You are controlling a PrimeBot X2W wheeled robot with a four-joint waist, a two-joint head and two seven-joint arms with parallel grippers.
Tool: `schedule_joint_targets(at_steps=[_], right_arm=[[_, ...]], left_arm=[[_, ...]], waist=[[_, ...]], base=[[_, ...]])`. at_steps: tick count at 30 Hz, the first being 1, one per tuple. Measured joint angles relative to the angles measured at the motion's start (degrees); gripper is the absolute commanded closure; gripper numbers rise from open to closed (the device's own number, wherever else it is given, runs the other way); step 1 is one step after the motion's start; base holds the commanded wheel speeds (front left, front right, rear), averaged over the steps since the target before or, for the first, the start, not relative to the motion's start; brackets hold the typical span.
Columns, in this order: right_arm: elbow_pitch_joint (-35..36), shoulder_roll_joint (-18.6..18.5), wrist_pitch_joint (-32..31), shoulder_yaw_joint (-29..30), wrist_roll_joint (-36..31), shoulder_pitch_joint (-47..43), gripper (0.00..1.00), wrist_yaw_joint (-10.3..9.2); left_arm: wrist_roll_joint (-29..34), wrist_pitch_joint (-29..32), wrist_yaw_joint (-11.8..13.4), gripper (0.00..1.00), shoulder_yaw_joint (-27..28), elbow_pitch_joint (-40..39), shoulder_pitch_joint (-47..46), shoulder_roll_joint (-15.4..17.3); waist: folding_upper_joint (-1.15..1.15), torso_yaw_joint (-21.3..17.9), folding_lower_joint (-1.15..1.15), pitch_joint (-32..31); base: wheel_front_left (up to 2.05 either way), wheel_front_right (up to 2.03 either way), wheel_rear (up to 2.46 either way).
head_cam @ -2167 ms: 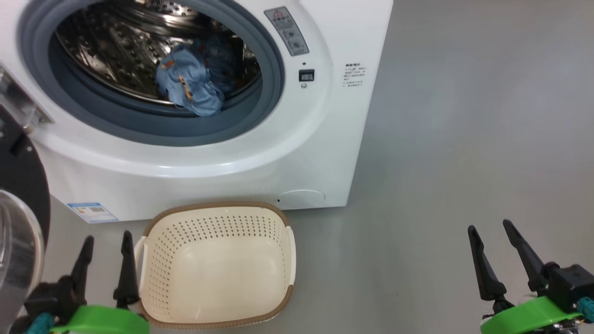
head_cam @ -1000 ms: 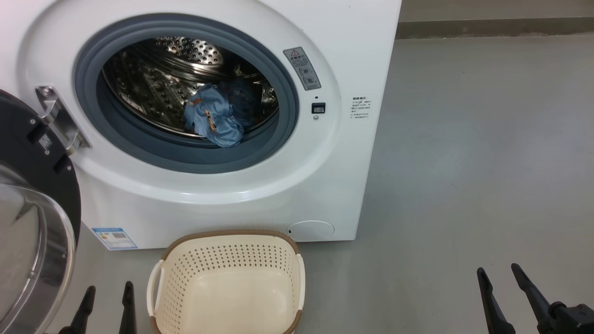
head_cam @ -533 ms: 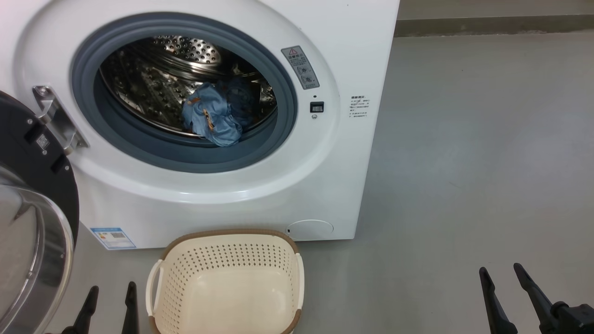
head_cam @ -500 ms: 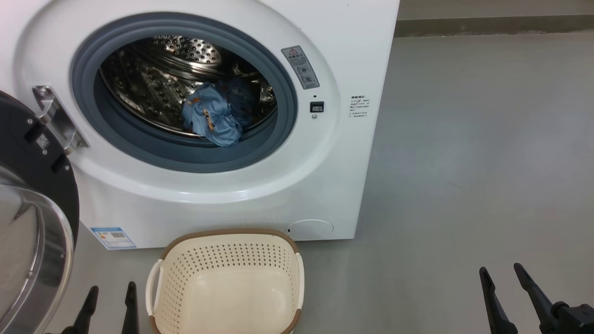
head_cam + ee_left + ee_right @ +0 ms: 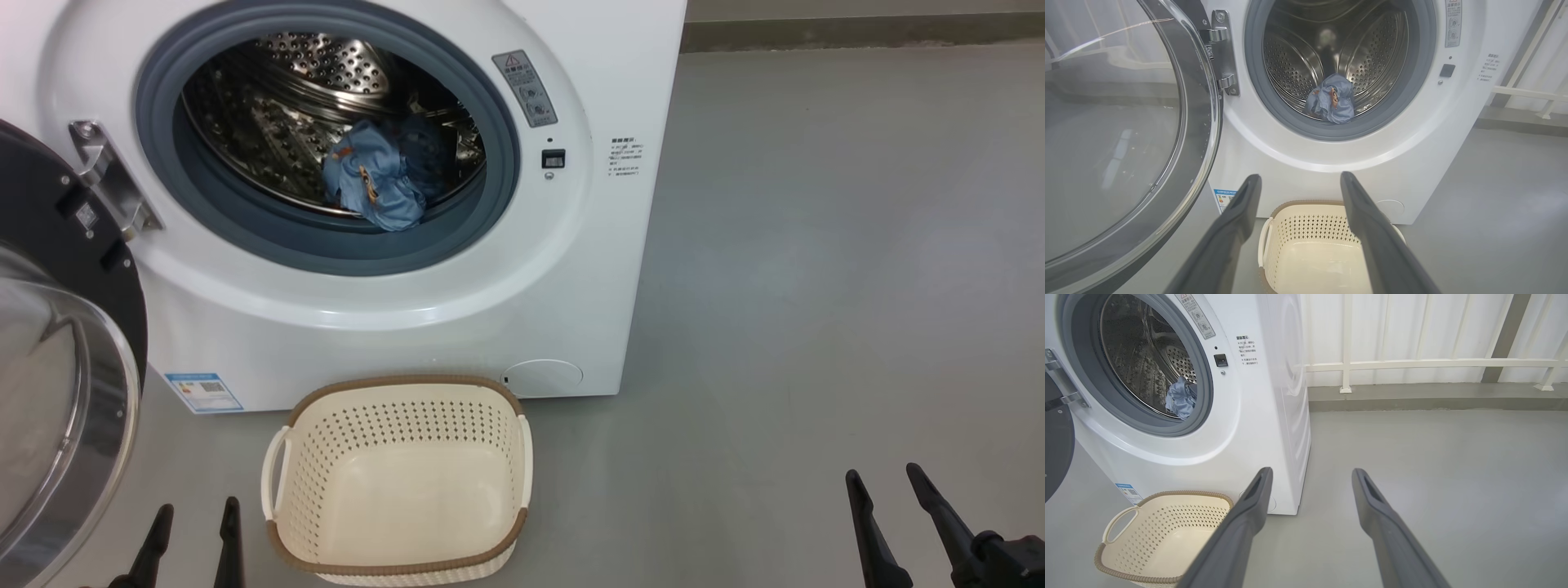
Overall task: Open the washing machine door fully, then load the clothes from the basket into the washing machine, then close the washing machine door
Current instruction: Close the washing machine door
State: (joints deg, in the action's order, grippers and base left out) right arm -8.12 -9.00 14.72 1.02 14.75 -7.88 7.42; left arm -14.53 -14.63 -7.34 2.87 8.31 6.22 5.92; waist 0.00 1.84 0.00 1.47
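Observation:
The white washing machine stands with its door swung wide to the left on its metal hinge. Light-blue clothes lie bunched at the front of the steel drum, also in the left wrist view and the right wrist view. The cream basket sits on the floor before the machine with nothing in it. My left gripper is open at the bottom left, beside the basket. My right gripper is open at the bottom right over bare floor.
The open door's glass bowl bulges out at the left, close to my left gripper. Grey floor stretches to the right of the machine. A white railing and a low kerb run behind it.
I have moved back a little, so machine and basket sit higher in the view. Clothes, basket and door keep their places; both grippers have moved with me.

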Motion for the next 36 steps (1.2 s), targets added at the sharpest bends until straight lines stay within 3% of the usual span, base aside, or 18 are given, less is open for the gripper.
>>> schedule_joint_targets(at_steps=[19, 36], right_arm=[[0.3, -0.1, 0.0, -0.2, 0.0, 0.0, 0.0, 0.0], [0.3, -1.9, 0.0, -2.5, 0.0, 0.3, 0.0, 0.0]], left_arm=[[-0.6, 0.0, 0.0, 0.0, 0.9, 0.3, 0.0, -0.7], [-0.9, 0.0, 0.0, 0.0, 2.5, 0.3, -0.3, -3.2]], waist=[[0.0, 2.5, 0.0, 0.4], [0.0, 12.9, 0.0, 1.4]], base=[[-0.04, 0.04, 0.0], [0.0, 0.0, 0.0]])
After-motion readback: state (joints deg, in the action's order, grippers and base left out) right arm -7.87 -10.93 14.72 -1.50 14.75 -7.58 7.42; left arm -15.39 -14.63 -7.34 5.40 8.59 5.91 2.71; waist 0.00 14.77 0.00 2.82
